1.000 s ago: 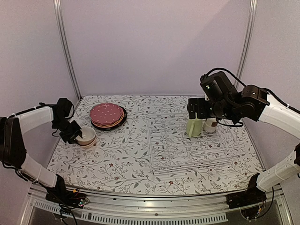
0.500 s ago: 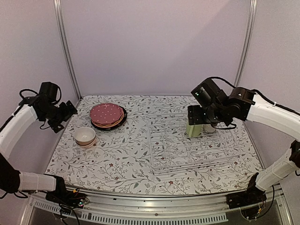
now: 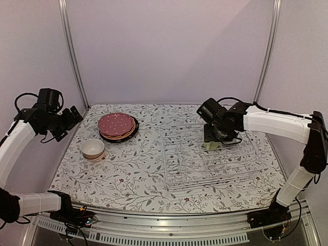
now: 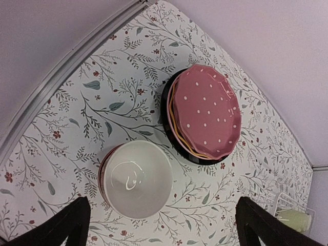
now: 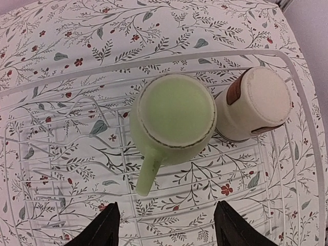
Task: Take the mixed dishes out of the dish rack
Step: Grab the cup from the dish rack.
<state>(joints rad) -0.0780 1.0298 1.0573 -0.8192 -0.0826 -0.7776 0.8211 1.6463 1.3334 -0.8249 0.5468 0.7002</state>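
The pale green cup was found almost straight beneath the right gripper, a little ahead of its fingertips, standing in the far part of the dish rack. It appeared to be set mouth down. Its handle was pointed back toward the gripper and slightly to one side, so the cup's widest line ran roughly along the approach and not across the jaws. The jaws were partly open, with nothing between them.

The small grey-white cup was seen just beside the green one — touching it or nearly so — and was judged the main obstacle, since a finger lowered on that side would have little room. The upright wires around both cups were a lesser hindrance.

The left gripper was held well apart from the rack, released and empty, above the tan bowl and the stack topped by the maroon dotted plate. The right arm was plainly the nearer one.
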